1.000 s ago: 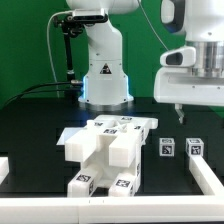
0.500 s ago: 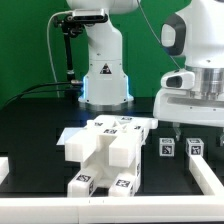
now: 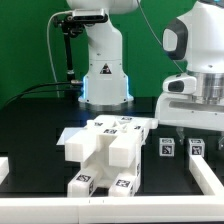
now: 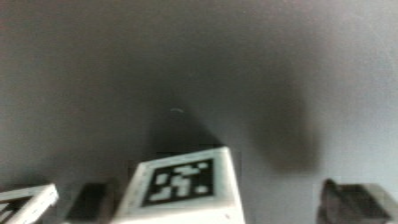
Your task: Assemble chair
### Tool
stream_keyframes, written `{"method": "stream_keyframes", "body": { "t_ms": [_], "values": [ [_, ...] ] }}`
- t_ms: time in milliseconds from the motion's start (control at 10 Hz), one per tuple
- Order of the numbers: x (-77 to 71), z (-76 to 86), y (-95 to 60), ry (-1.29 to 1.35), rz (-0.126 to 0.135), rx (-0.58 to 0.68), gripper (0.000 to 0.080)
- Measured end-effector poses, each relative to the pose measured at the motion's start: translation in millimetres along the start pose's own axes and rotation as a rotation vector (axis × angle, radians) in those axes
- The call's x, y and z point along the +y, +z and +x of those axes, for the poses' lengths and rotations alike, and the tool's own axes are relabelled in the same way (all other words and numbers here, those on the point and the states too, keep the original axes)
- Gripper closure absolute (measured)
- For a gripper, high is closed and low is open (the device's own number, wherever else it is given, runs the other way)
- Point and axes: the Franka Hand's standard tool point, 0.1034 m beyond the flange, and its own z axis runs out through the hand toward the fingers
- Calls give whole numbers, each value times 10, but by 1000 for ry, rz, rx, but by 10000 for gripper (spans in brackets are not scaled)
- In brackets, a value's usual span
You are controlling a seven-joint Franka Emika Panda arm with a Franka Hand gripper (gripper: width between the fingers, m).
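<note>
The chair's large white parts [image 3: 105, 150] lie grouped mid-table, each bearing black-and-white tags. Two small tagged white pieces stand at the exterior view's right, one [image 3: 167, 148] nearer the group and one [image 3: 196, 147] further right. My gripper [image 3: 190, 133] hangs low just above that pair. In the wrist view, one tagged white piece [image 4: 178, 183] stands between my two dark fingers [image 4: 80, 200], with a gap only on its right side. The gripper [image 4: 214, 200] is open, with the left finger touching the piece. The edge of the other small piece [image 4: 18, 205] shows beside it.
White border rails run along the table's front [image 3: 110, 212] and at the exterior view's right [image 3: 207, 178] and left [image 3: 5, 165]. The robot's white base [image 3: 104, 75] stands behind the parts, and a black stand [image 3: 66, 45] rises beside it.
The gripper has come down from well above the table to just over the two small pieces at the exterior view's right. Of the parts themselves, only the right small piece has moved, slightly to the right.
</note>
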Motion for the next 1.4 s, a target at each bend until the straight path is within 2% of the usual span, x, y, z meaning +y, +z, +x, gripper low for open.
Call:
{"method": "stream_keyframes", "body": {
  "t_ms": [100, 200, 800, 900, 1000, 1100, 1200, 1300, 1400],
  "values": [
    [0, 0, 0, 0, 0, 0, 370],
    [-2, 3, -2, 0, 1, 1, 515],
    [5, 17, -25, -19, 0, -2, 515],
    [75, 129, -255, -55, 10, -25, 515],
    [194, 286, -589, -44, 51, -27, 514],
    [329, 403, -856, -37, 72, -38, 514],
    [423, 457, -1039, -34, 76, -58, 514],
    [466, 520, -1210, -50, 64, -74, 514],
    [452, 639, -1273, -65, 42, -88, 514]
  ]
}}
